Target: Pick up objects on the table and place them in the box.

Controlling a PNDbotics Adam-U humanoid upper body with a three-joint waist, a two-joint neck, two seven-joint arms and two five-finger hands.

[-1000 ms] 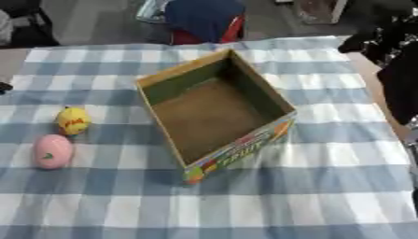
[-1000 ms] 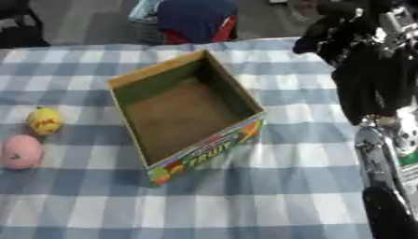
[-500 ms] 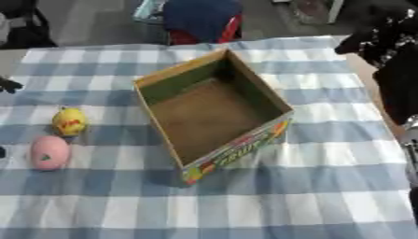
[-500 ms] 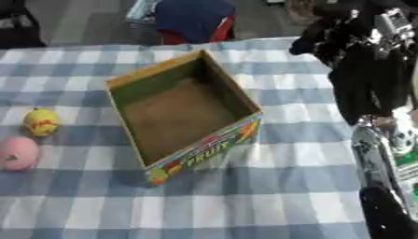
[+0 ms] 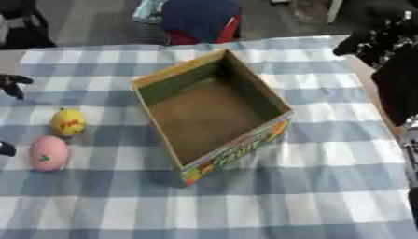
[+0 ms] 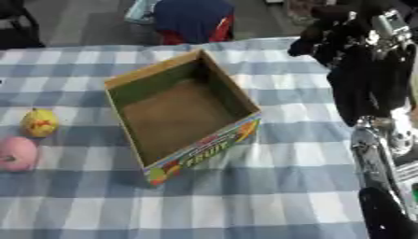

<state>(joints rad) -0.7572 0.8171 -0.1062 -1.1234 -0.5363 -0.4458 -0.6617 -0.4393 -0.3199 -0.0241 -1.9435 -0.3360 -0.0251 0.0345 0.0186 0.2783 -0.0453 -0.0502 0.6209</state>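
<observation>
An open cardboard box (image 5: 245, 93) with a colourful printed front stands at the middle of the checked table, and nothing lies inside it. Left of it lie a yellow rounded object (image 5: 68, 122) and, just nearer, a pink egg-shaped object (image 5: 48, 153). Only dark fingertips of my left hand (image 5: 11, 85) show at the left edge, spread wide and apart from both objects. My right hand (image 6: 333, 36) hangs above the table's far right corner, fingers relaxed, holding nothing.
The blue-and-white checked cloth (image 5: 310, 186) covers the table. My right arm (image 6: 372, 140) runs down the right side of the right eye view. A chair with dark blue and red cloth (image 5: 200, 18) stands beyond the far edge.
The dark tips of my left hand have come a little further in from the left edge, with a second tip showing near the pink object. Box and objects have not moved.
</observation>
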